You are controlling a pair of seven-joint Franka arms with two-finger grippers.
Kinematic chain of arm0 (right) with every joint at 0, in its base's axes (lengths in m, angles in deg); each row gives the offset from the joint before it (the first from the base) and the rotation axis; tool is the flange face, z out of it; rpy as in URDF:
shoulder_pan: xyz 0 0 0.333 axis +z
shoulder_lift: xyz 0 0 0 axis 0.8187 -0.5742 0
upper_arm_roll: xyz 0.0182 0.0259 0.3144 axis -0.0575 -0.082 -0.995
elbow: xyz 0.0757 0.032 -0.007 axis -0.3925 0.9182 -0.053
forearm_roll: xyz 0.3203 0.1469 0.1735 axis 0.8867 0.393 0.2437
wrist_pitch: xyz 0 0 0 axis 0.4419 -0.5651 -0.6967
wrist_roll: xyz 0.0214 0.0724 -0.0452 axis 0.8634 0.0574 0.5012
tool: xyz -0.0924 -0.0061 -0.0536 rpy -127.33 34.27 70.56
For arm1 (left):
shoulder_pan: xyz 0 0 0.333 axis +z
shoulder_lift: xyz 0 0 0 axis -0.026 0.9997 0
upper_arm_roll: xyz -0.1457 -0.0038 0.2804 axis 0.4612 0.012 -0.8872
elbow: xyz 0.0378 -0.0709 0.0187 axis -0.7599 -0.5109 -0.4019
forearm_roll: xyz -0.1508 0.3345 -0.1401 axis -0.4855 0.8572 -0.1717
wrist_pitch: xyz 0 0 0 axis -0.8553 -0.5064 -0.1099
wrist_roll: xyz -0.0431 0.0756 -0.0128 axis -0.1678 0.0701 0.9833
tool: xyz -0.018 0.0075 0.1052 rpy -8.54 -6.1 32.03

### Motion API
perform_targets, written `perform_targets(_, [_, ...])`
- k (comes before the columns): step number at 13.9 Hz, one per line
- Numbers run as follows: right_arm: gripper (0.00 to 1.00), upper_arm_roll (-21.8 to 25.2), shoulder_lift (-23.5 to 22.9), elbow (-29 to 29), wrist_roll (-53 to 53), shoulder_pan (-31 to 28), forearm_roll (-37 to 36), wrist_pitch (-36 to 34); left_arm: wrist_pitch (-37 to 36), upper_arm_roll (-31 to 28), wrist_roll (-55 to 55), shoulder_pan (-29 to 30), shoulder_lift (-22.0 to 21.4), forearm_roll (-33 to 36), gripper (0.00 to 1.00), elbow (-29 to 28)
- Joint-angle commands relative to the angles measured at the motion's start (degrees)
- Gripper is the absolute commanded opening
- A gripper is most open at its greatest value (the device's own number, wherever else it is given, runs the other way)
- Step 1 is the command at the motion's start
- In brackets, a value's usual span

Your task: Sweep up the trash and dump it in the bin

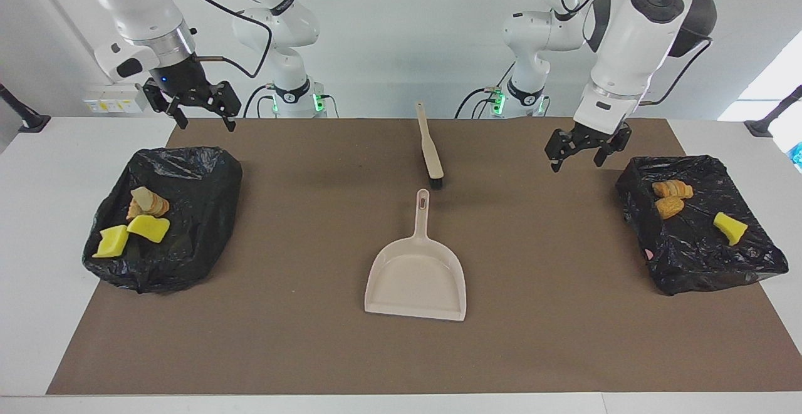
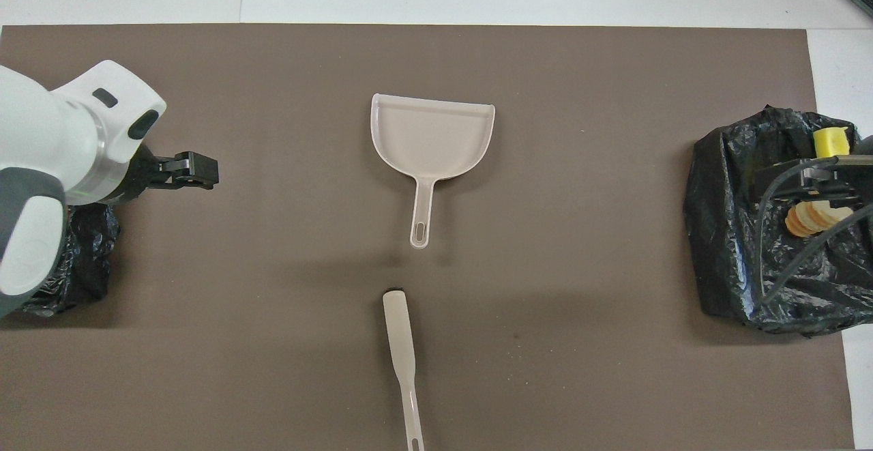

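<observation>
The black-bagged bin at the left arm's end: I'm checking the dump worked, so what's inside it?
In the bin, the facing view shows two orange-tan chunks and one yellow sponge piece on the black liner. Overhead, the left arm covers most of it.

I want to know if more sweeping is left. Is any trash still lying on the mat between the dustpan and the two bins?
No. The mat holds only the dustpan and the brush. All visible trash lies in the two bag-lined bins. The left gripper and the right gripper hang open and hold nothing.

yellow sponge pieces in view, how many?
3. Two yellow sponge pieces lie in the black-bagged bin at the right arm's end, one in the other. More may be hidden.
</observation>
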Motion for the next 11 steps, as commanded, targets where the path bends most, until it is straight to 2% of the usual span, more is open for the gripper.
perform_targets(1, [1.0, 0.0, -0.2, -0.6, -0.7, -0.2, 1.0, -0.6, -2.2, 0.6, 6.6, 4.1, -2.1, -1.0, 1.0, -1.5])
perform_targets(4, [1.0, 0.0, -0.2, -0.6, -0.7, -0.2, 1.0, -0.6, -4.2, 0.5, 12.2, 8.4, -4.0, -1.4, 1.0, -1.2])
perform_targets(6, [1.0, 0.0, -0.2, -0.6, -0.7, -0.2, 1.0, -0.6, -5.8, -0.1, 12.6, 9.0, -4.9, -1.5, 1.0, -0.2])
perform_targets(11, [1.0, 0.0, -0.2, -0.6, -0.7, -0.2, 1.0, -0.6, -18.0, 0.2, 12.2, 8.3, -4.7, -1.7, 1.0, 12.5])
